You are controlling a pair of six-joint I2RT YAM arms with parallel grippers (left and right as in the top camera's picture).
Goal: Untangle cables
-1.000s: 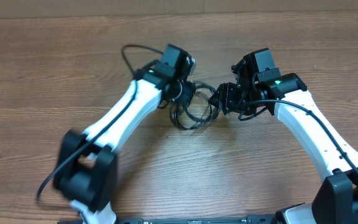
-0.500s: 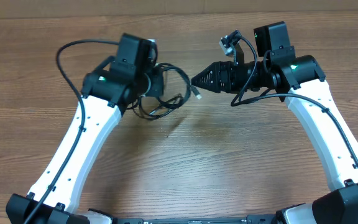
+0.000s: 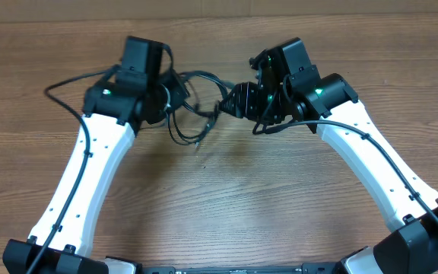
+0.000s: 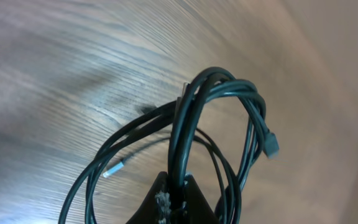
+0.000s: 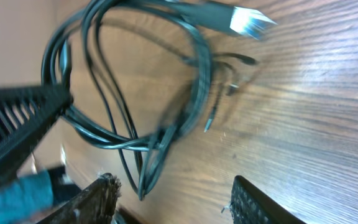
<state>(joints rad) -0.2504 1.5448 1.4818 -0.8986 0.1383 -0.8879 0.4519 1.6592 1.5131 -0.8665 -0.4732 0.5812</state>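
**The black cables [image 4: 178, 137] hang in a bunch from the left claw [image 4: 176, 190], lifted off the bench [image 3: 226, 198].**
The left claw is pressed together, pinching the loops so they dangle and the tangle can fall loose. The right claw [image 5: 176, 186] is spread, with a loop between its tips but not squeezed. It looks ready to catch one strand and pull it away. A silver plug end [image 5: 247, 20] sticks out nearby.
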